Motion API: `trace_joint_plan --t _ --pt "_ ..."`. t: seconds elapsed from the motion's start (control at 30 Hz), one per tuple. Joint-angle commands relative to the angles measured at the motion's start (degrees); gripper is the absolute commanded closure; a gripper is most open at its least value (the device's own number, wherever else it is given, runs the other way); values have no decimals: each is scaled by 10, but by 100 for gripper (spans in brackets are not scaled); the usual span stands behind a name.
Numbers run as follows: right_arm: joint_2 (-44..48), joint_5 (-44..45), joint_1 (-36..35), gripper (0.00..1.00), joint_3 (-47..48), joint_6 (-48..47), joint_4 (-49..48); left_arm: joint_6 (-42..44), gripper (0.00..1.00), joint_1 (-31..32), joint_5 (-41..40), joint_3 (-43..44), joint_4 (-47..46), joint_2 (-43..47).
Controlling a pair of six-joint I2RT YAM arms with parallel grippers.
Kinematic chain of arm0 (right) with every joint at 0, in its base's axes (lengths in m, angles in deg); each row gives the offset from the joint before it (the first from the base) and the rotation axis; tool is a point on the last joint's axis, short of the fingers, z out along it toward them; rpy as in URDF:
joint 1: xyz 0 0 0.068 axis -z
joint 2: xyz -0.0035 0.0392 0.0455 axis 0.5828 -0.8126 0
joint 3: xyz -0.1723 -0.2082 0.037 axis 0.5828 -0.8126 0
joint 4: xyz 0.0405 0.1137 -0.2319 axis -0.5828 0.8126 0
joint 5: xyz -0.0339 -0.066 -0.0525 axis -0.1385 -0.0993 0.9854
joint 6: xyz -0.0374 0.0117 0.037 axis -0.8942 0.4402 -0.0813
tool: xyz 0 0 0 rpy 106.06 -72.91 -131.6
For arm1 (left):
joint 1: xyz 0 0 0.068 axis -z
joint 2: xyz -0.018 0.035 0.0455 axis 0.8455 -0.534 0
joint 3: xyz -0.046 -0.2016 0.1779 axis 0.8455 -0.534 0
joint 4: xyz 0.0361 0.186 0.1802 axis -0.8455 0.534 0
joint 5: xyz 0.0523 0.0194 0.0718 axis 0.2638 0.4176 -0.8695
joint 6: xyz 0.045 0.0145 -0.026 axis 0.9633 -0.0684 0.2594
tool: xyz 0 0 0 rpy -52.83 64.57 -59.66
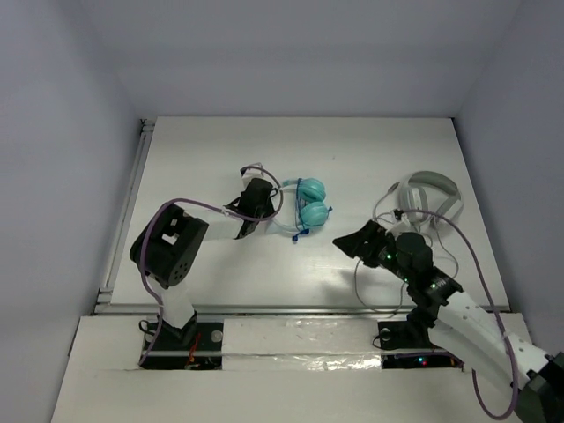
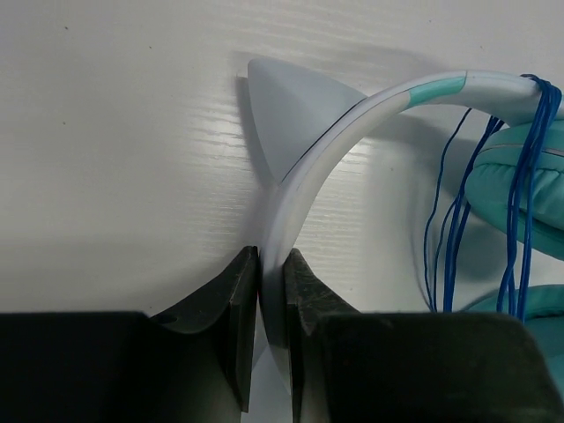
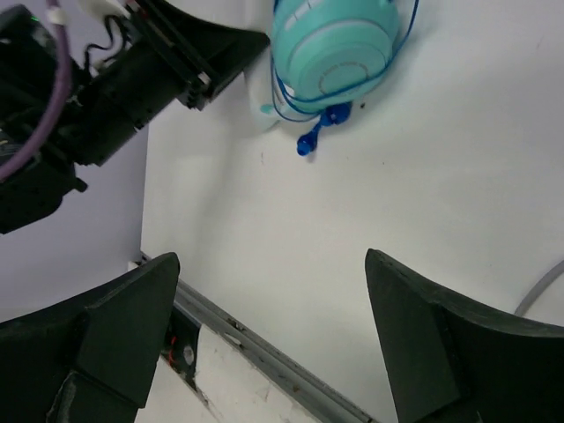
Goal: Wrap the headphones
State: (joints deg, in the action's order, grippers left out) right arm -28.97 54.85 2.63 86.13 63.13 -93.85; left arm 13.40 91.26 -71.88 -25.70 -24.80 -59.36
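Note:
The headphones (image 1: 308, 203) lie at mid-table: teal earcups, white headband, thin blue cord looped around them. My left gripper (image 1: 256, 201) is shut on the white headband (image 2: 300, 189), which passes between its jaws in the left wrist view; blue cord strands (image 2: 520, 194) hang over the band beside a teal earcup (image 2: 529, 194). My right gripper (image 1: 352, 242) is open and empty, right of and nearer than the headphones. In the right wrist view a teal earcup (image 3: 330, 44) with cord and blue plug (image 3: 317, 132) lies ahead of its spread fingers (image 3: 414, 335).
Larger grey-white headphones (image 1: 427, 198) with a grey cable lie at the right of the table, behind my right arm. The table's near edge has a metal rail (image 3: 264, 352). Walls close in the table on the left, far and right sides.

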Motion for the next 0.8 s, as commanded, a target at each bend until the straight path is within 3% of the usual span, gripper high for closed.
trace_joint_plan --t 0.0,0.07,0.1,0.13,0.23,0.27,0.3,0.33,0.37,0.63,0.73,0.77 --pt "57 61 -1 7 73 -56 155 11 89 -2 -25 33 -9 15" --pt "69 80 -1 7 113 -77 173 14 81 -2 -39 41 2 32" --pt "73 102 -1 8 146 -105 187 32 57 -2 -54 53 22 52" --pt "73 103 -1 8 147 -105 187 32 57 -2 -54 53 22 52" --pt "71 136 -1 19 191 -142 191 42 25 -2 -66 59 48 93" --pt "68 143 -1 39 203 -150 192 43 17 -2 -73 59 63 106" --pt "65 145 -1 56 225 -168 193 43 1 -2 -78 60 73 137" --pt "64 147 -1 75 237 -177 195 42 1 -2 -83 55 81 157" --pt "63 156 -1 100 248 -183 198 41 1 -2 -93 50 89 177" --pt "121 222 -1 100 347 -253 221 48 3 3 -99 18 144 449" --pt "145 254 -1 79 379 -270 229 71 2 3 -81 30 178 526" --pt "157 261 -1 56 391 -272 230 74 1 3 -79 35 200 539"
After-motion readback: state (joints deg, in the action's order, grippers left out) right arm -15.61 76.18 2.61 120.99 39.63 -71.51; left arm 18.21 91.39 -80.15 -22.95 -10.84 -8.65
